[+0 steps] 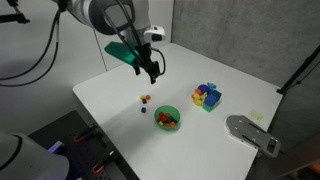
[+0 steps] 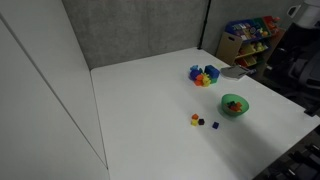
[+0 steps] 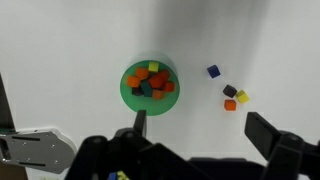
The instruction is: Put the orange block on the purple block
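The gripper (image 3: 196, 120) hangs above the bench with its jaws spread wide and nothing between them. Below it, in from the bench edges, the orange block (image 3: 230, 104) lies in a tight cluster against the purple block (image 3: 229, 91) and a yellow block (image 3: 241, 97) — a blue block (image 3: 213, 71) sits apart. The green bowl (image 3: 127, 92) sits beside them, nearer one edge.

In the wrist view, bare bench (image 3: 60, 50) lies open around the green bowl (image 3: 150, 87). At its 3 o'clock, a yellow cube (image 3: 241, 97) touches the orange block (image 3: 230, 104) and purple block (image 3: 229, 91), with a blue cube (image 3: 213, 71) near.
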Available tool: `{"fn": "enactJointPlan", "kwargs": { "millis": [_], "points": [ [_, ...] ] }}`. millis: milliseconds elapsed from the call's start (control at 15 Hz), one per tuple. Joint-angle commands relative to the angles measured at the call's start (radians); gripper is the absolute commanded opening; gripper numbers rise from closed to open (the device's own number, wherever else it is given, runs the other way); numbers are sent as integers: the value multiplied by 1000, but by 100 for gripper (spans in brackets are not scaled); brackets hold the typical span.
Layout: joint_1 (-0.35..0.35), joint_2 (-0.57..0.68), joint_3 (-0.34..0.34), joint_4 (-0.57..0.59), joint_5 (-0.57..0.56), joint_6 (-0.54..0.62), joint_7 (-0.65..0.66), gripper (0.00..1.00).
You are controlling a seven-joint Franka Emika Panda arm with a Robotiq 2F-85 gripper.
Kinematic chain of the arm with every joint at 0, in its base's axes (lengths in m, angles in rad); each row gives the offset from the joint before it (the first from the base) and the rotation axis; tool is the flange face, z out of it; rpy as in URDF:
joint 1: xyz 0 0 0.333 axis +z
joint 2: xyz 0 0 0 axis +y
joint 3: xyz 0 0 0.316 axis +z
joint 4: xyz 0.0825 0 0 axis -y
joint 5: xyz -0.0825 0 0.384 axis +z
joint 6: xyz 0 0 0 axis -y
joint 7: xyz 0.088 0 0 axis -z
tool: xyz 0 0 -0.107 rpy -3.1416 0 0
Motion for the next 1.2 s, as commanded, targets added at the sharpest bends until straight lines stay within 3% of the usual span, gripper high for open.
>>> {"fn": "enactJointPlan", "kwargs": {
  "millis": [0, 333, 600, 933, 1133],
  "points": [
    [3, 146, -12, 58, 50, 84, -37, 100],
    [-20, 359, -17, 128, 95, 208, -62, 100],
    [-55, 498, -10, 201, 122, 226, -75, 100],
    [-53, 497, -7, 173, 93, 230, -39, 100],
    [-51, 572, -27, 199, 64, 291, 6, 100]
  ]
}}
